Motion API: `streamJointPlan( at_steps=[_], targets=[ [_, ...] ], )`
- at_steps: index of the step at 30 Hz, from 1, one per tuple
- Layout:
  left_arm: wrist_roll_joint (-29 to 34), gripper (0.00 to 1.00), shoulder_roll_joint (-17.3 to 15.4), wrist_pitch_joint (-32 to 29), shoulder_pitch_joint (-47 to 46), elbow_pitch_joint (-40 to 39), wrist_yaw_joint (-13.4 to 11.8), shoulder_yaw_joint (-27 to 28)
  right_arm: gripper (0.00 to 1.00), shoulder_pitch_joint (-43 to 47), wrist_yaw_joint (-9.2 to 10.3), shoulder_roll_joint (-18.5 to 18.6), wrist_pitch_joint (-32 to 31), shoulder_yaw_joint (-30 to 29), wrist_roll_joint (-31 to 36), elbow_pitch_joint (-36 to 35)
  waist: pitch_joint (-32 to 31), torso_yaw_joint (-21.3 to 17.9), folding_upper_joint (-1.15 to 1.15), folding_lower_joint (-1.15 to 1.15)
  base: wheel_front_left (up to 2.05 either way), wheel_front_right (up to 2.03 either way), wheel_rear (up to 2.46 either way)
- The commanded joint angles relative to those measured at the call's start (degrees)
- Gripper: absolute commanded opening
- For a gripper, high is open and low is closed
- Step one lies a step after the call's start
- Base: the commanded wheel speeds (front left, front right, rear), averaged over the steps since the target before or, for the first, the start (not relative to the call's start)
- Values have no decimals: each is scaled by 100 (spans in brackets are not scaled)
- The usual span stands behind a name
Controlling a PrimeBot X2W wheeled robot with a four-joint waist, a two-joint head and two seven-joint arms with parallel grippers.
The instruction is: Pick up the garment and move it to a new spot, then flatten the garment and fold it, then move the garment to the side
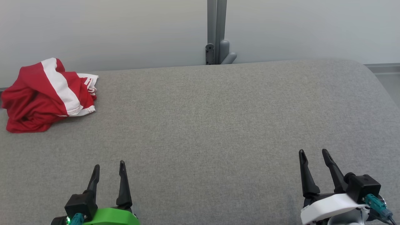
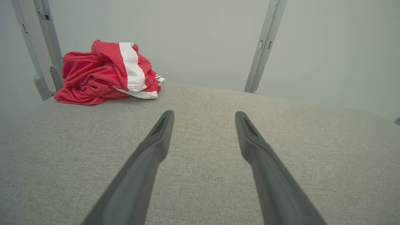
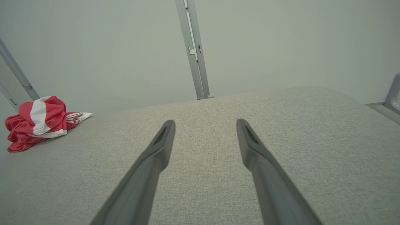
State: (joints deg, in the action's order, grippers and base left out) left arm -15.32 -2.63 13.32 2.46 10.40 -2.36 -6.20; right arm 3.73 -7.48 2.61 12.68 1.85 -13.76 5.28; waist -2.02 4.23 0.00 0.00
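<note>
A red garment (image 1: 40,97) with a white stripe lies crumpled in a heap at the far left of the grey fabric surface (image 1: 203,131). The left wrist view has the garment (image 2: 103,75) ahead and to the left; in the right wrist view the garment (image 3: 37,122) sits far off at the left edge. My left gripper (image 1: 109,167) rests open at the lower left, well short of the heap, nothing between its fingers. At the lower right my right gripper (image 1: 313,153) is open and empty too. Both hover over bare fabric (image 2: 203,115) (image 3: 204,123).
A pale wall runs behind the surface, with a grey upright post (image 1: 216,31) at its middle. The surface's right end curves off near a grey ledge (image 1: 384,68). Another post (image 2: 47,47) stands just behind the heap.
</note>
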Motion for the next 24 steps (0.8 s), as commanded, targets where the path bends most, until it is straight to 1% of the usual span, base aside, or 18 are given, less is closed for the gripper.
streamJointPlan(
  at_steps=[1, 14, 19, 24],
  targets=[
    [102, 100, -37, 46, 85, -36, -21, -1, 100, 65, -2, 37, 44, 26, 111, -54, -4, 6, 0, 0, 0, 0, 0],
    [607, 100, -41, 156, 185, -10, -19, -5, 100, 172, -2, 39, 215, 90, 677, -101, -67, 79, 0, 0, 0, 0, 0],
    [734, 100, -42, 200, 229, 6, 68, 3, 100, 206, -2, 41, 272, 112, 868, -120, -91, 96, 0, 0, 0, 0, 0],
    [664, 100, -42, 188, 217, 42, 126, 32, 100, 206, -1, 40, 261, 96, 834, -114, -90, 90, 0, 0, 0, 0, 0]
  ],
)
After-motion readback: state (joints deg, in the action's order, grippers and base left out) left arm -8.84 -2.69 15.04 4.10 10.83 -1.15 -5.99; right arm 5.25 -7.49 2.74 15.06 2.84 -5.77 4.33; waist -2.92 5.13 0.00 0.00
